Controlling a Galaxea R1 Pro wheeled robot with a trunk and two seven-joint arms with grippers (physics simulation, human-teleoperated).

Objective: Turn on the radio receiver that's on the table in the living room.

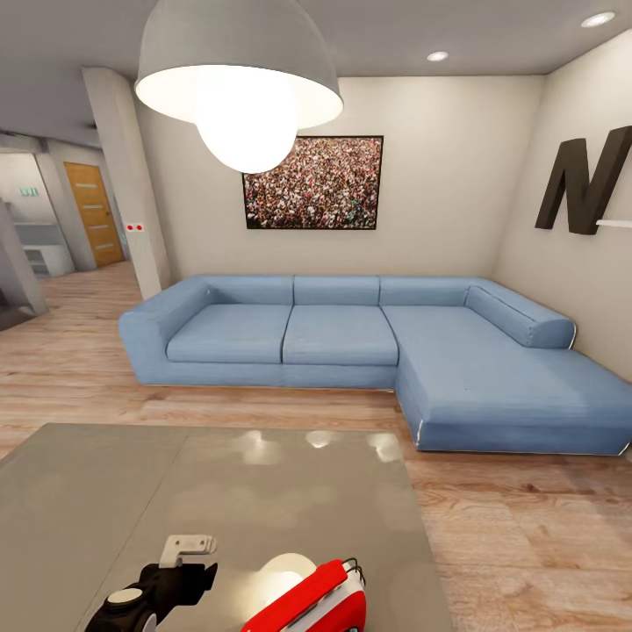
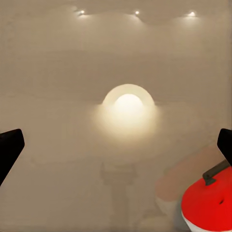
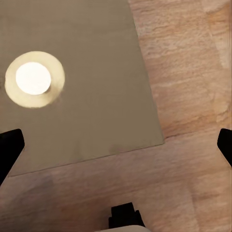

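Observation:
The red radio receiver (image 1: 314,599) with white sides and a thin wire handle stands at the near edge of the glossy grey table (image 1: 105,491). In the left wrist view the radio receiver (image 2: 210,203) sits off to one side of my left gripper (image 2: 116,147), apart from it. This gripper is open, its dark fingertips (image 2: 8,150) wide apart over the bare tabletop. My left arm (image 1: 162,584) hangs just left of the radio. My right gripper (image 3: 116,147) is open over the table's corner (image 3: 145,130) and the wood floor, holding nothing.
A blue L-shaped sofa (image 1: 351,342) stands beyond the table, with light wood floor (image 1: 527,544) between and to the right. A white dome pendant lamp (image 1: 241,88) hangs overhead and mirrors in the tabletop. A dark letter N (image 1: 584,180) is on the right wall.

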